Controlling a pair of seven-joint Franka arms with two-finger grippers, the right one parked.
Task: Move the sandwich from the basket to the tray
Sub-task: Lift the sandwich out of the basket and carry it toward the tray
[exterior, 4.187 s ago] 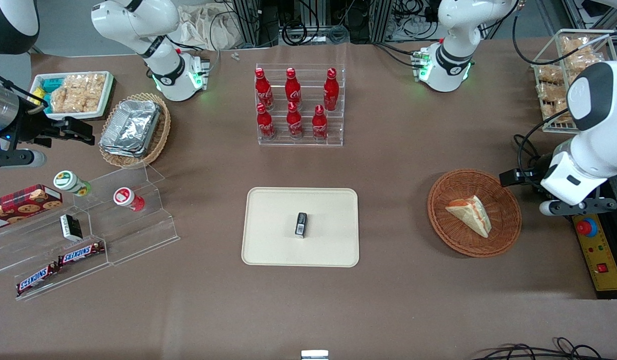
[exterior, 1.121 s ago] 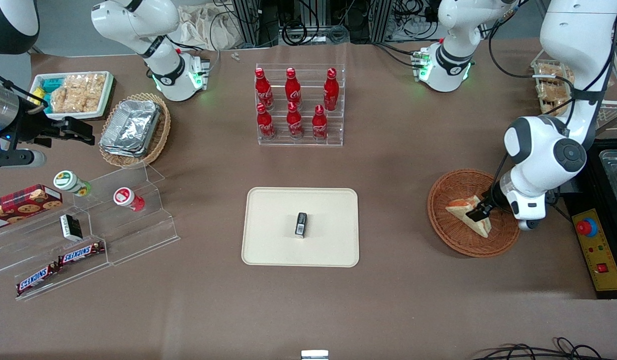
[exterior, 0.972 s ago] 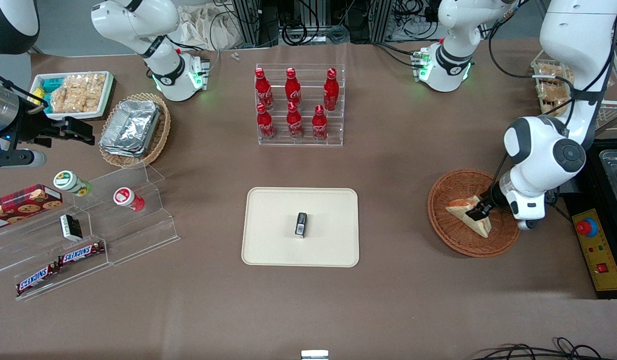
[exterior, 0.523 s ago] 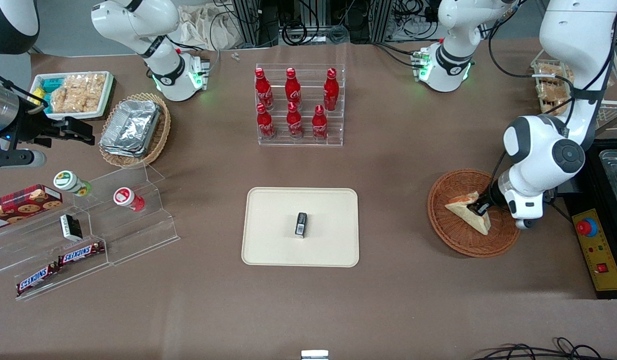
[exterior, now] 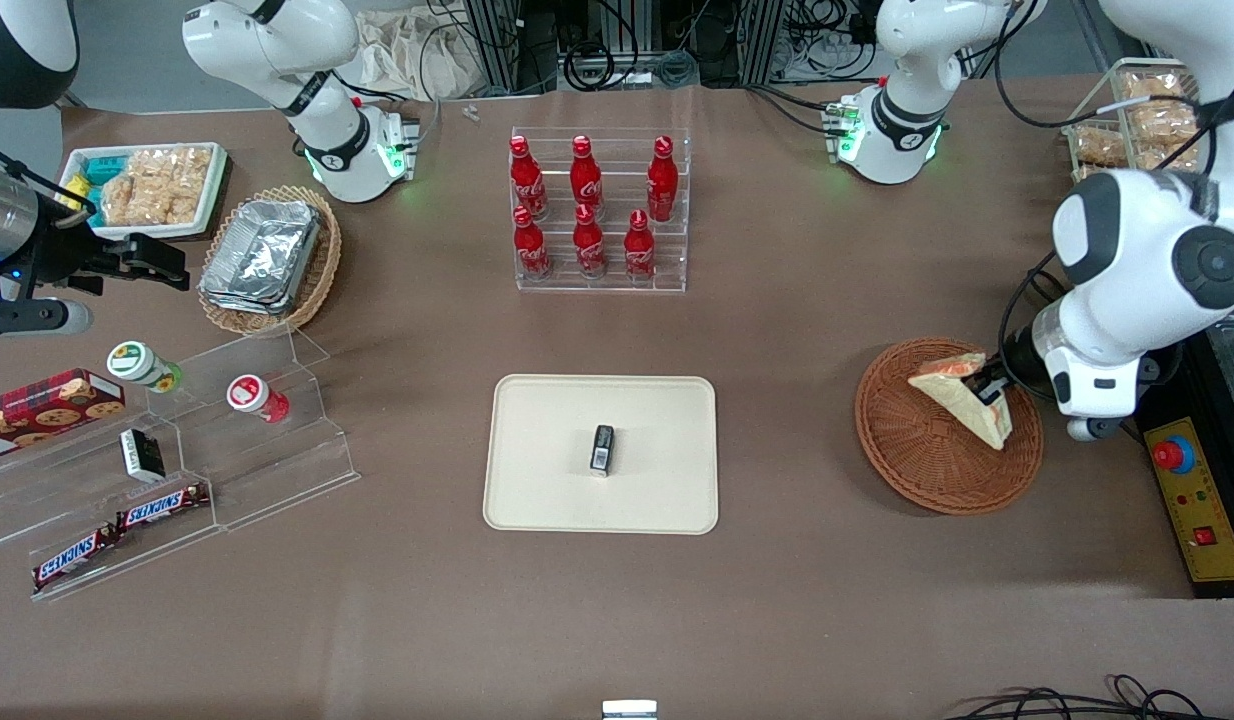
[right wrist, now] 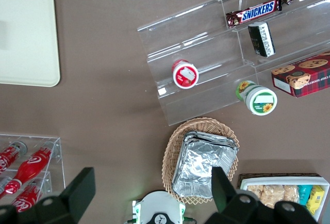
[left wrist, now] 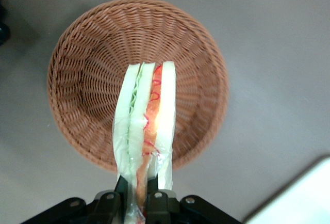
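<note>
My left gripper (exterior: 989,388) is shut on the sandwich (exterior: 962,403), a pale triangular wedge with red, orange and green layers, and holds it lifted above the reddish-brown wicker basket (exterior: 927,455). In the left wrist view the fingers (left wrist: 153,182) clamp the wrapped sandwich (left wrist: 147,126) by one end, with the empty basket (left wrist: 87,69) below it. The cream tray (exterior: 547,480) lies at mid-table, toward the parked arm from the basket, with a small dark packet (exterior: 602,448) on it. The tray's corner shows in the left wrist view (left wrist: 304,193).
A clear rack of red bottles (exterior: 587,215) stands farther from the camera than the tray. A yellow control box with a red button (exterior: 1192,500) sits beside the basket at the table's edge. A wire rack of snacks (exterior: 1142,120) stands at the working arm's end.
The gripper came down onto the sandwich in the basket, shut on it, and has now lifted it clear of the basket floor and tilted it up.
</note>
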